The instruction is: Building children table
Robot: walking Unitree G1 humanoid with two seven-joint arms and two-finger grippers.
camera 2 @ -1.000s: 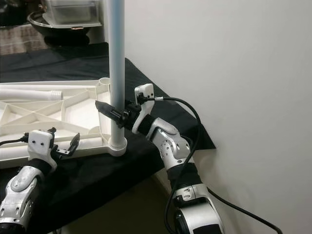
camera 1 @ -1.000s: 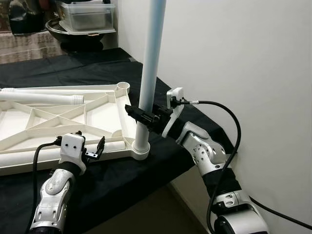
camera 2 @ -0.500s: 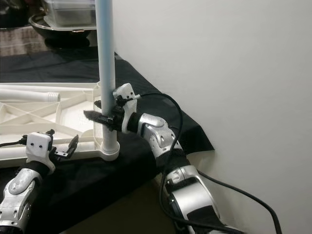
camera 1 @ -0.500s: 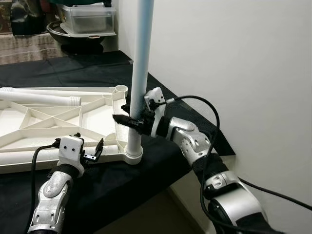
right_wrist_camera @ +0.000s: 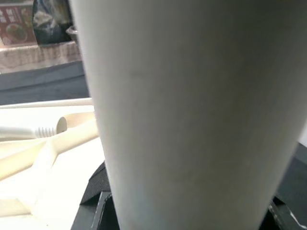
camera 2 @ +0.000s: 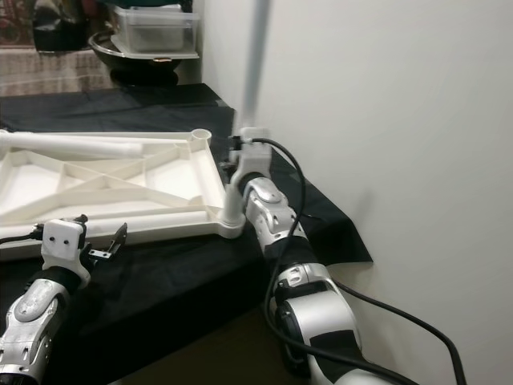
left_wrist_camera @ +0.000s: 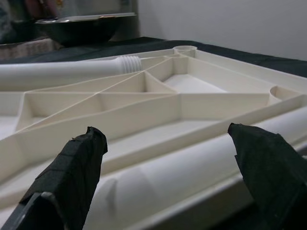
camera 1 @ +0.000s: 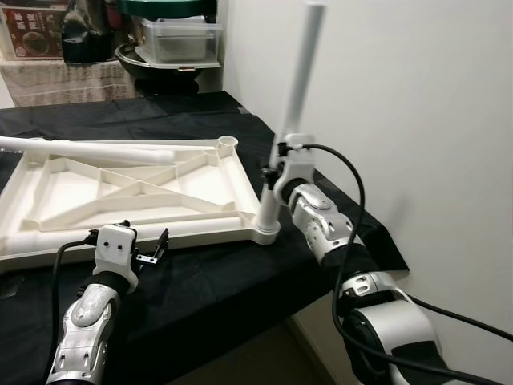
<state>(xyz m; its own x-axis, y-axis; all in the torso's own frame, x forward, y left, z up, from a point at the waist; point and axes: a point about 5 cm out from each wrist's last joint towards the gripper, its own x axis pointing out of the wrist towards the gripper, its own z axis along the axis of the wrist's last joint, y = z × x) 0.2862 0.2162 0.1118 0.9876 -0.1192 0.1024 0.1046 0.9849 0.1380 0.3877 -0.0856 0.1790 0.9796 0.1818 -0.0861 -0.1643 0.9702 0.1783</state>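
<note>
No text can be read anywhere. A red printed package at the back carries lettering and a picture, but it is too small and blurred.

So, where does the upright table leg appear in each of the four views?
Left eye view: upright table leg, right of centre, in a corner socket.
Right eye view: centre, against the wall.
Left wrist view: I cannot see it.
Right wrist view: very close, across the middle.
Shared landmark: the loose threaded leg lying on the upturned tabletop.
</note>
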